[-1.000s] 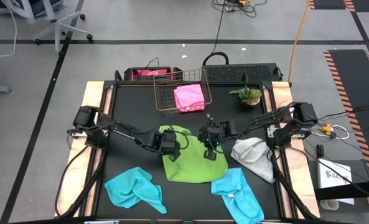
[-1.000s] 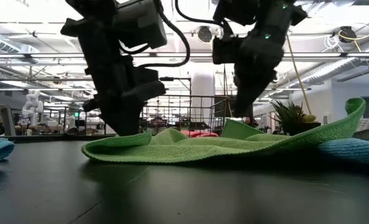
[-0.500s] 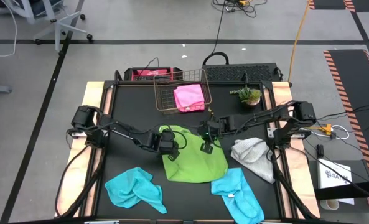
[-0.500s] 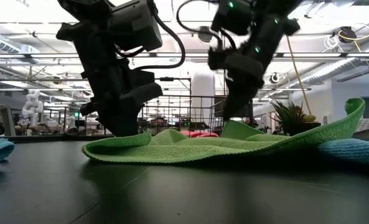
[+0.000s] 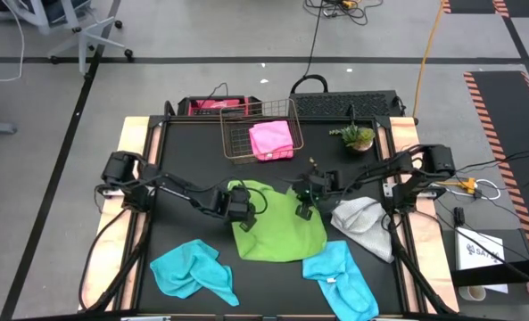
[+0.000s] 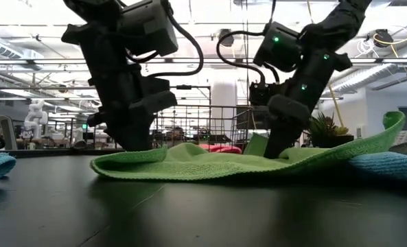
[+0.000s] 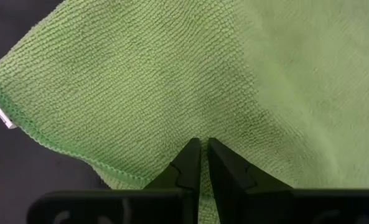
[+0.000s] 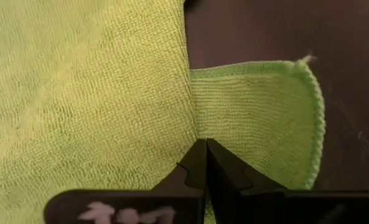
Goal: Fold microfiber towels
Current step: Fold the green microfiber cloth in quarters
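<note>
Pinching the lime green towel [image 5: 277, 227] at its far-left edge, the left end effector [image 5: 238, 209] has its fingers [image 7: 187, 163] closed on the fabric, while the right end effector [image 5: 305, 210] is clamped shut on a fold at the towel's far-right edge. The green towel lies spread mid-desk [image 5: 184, 160], just this side of the copper wire basket [image 5: 237, 134] holding the pink towel [image 5: 270, 140]. A grey towel [image 5: 362, 223] lies just right of the green one, with two turquoise towels [image 5: 193, 270] at its near corners.
</note>
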`<action>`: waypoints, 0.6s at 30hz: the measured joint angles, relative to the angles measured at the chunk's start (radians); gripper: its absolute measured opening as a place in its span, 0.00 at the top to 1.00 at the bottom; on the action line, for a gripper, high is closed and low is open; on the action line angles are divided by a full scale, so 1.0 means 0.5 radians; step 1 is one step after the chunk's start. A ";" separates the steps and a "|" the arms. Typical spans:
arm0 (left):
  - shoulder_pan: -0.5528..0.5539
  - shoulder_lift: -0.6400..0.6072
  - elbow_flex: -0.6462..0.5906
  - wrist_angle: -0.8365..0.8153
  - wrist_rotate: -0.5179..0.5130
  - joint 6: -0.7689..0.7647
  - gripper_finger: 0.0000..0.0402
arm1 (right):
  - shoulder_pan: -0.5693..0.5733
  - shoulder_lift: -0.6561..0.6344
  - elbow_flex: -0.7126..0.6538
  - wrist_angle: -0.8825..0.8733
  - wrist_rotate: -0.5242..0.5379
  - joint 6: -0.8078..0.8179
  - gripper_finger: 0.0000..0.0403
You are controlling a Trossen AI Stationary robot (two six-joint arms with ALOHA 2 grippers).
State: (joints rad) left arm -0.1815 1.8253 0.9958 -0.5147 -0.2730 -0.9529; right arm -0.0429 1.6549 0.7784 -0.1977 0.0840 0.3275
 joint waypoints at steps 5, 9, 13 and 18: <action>-0.011 0.001 -0.001 -0.047 0.026 -0.030 0.91 | 0.017 -0.088 -0.014 -0.264 -0.135 0.079 1.00; -0.023 0.001 -0.002 -0.071 0.026 -0.049 0.91 | 0.053 -0.251 -0.027 -0.442 -0.253 0.237 1.00; -0.023 0.002 -0.004 -0.072 0.028 -0.049 0.91 | 0.092 -0.469 -0.028 -0.393 -0.185 0.315 1.00; -0.022 0.003 -0.004 -0.071 0.027 -0.042 0.91 | 0.079 -0.665 -0.027 -0.289 0.076 0.277 1.00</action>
State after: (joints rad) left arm -0.1925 1.8267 0.9939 -0.5502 -0.2595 -0.9741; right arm -0.0036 1.3225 0.7650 -0.3423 0.1223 0.4662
